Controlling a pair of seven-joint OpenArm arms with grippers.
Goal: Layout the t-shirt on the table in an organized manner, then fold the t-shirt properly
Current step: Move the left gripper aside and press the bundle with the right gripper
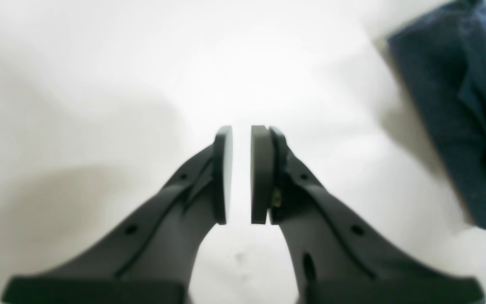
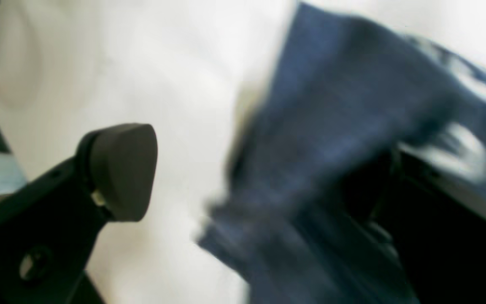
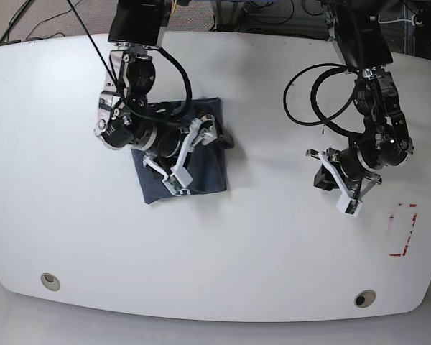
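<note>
Left wrist view first: my left end effector (image 1: pixel 241 175) hangs over the bare white surface (image 1: pixel 99 84) with its two flat pads (image 1: pixel 261 173) set parallel and a thin strip of white showing between them, nothing caught there. I read it as almost closed and empty. At the upper right edge lies the t-shirt (image 1: pixel 449 97), dark slate-blue and folded into a thick stack, flat on the surface and well apart from my pads. A scrap of white lettering shows at the top corner.

Right wrist view: the picture is heavily blurred. One dark rounded pad (image 2: pixel 122 169) of my right end effector stands clear over white surface (image 2: pixel 99 63) at lower left. The other finger is on the right, covered by blue t-shirt (image 2: pixel 331 105) fabric with smeared white lettering. The gap between the two fingers is wide, so I am released here, with cloth draped on one side only.

Base view: the t-shirt (image 3: pixel 205 172) sits as a compact dark rectangle on the surface (image 3: pixel 237 251), toward the side of my right arm. My right end effector (image 3: pixel 190 147) is spread directly over it. My left end effector (image 3: pixel 341 190) is well apart from it, near a small red-taped rectangle (image 3: pixel 404 228). Two round grey grommets (image 3: pixel 50 280) sit near the front edge.
</note>
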